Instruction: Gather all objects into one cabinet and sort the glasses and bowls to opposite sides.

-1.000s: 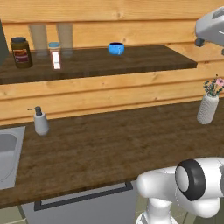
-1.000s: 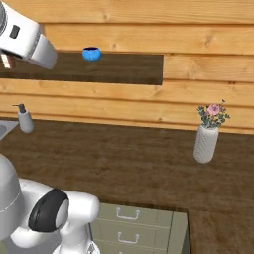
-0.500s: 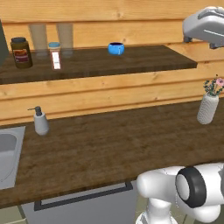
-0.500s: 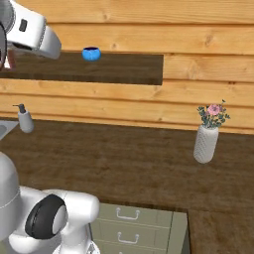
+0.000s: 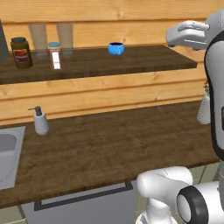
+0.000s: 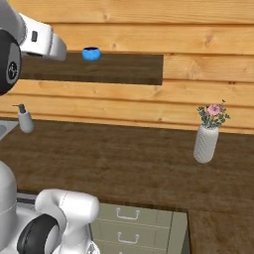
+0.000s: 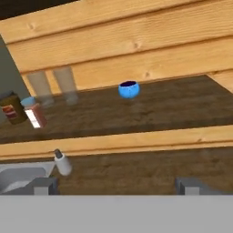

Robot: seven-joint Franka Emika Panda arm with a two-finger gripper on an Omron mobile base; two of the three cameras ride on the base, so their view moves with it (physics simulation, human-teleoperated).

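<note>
A small bright blue bowl (image 5: 116, 48) (image 6: 91, 53) (image 7: 129, 89) stands on the dark wooden shelf (image 5: 144, 59), near its middle. Two clear glasses (image 5: 38, 39) (image 5: 64, 38) (image 7: 40, 86) (image 7: 66, 84) stand upright to its left, against the plank wall. My gripper (image 7: 117, 185) hangs open and empty in front of the shelf, well short of the bowl, with its fingertips (image 7: 45, 184) spread wide. The white hand (image 5: 188, 35) is level with the shelf's right end. A grey-green panel (image 7: 8, 73), perhaps the cabinet's side, borders the shelf's left end.
A brown jar (image 5: 21, 52) and a small shaker (image 5: 55, 57) stand at the shelf's left. On the counter (image 5: 109, 144) below are a soap dispenser (image 5: 40, 121), a sink (image 5: 8, 153) and a white vase of flowers (image 6: 206, 141). Drawer fronts (image 6: 129, 228) lie under the counter.
The arm has swung its hand in toward the shelf's right end. The bowl, glasses and other things have not moved. The gripper stays open.
</note>
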